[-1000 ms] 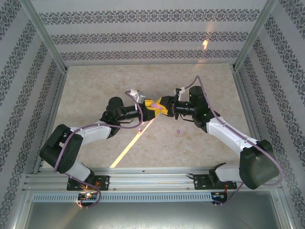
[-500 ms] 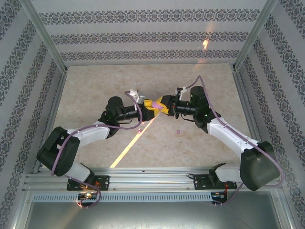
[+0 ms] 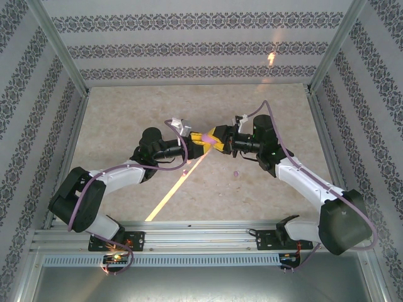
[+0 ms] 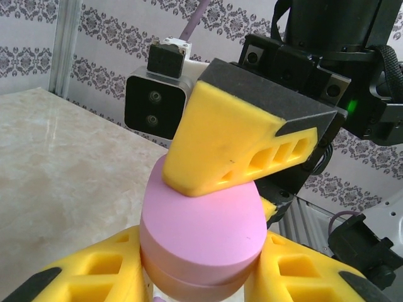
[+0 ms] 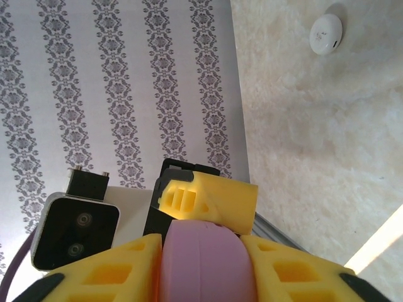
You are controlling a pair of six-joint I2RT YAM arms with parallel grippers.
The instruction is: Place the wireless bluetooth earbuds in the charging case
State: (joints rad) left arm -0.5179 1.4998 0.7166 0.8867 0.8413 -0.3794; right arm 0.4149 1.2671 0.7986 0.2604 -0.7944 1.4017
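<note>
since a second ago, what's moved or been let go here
The left claw and right claw barely moved, with the purple case between them. Nothing was let go: both stay on the case. The purple earbuds on the table lie where they were.

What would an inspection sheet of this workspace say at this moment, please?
Surface: beige marbled table, one bright light streak.
Job's things: purple charging case held up between both arms; two tiny purple earbuds lying on the table; small white piece lying apart, kind unclear.
Clutter: nothing seen.
Grippers: left gripper closed on the case; right gripper flanks the case, grip unclear.
Cables: purple cables looping along both arms.
Surroundings: patterned walls, metal frame rail.
</note>
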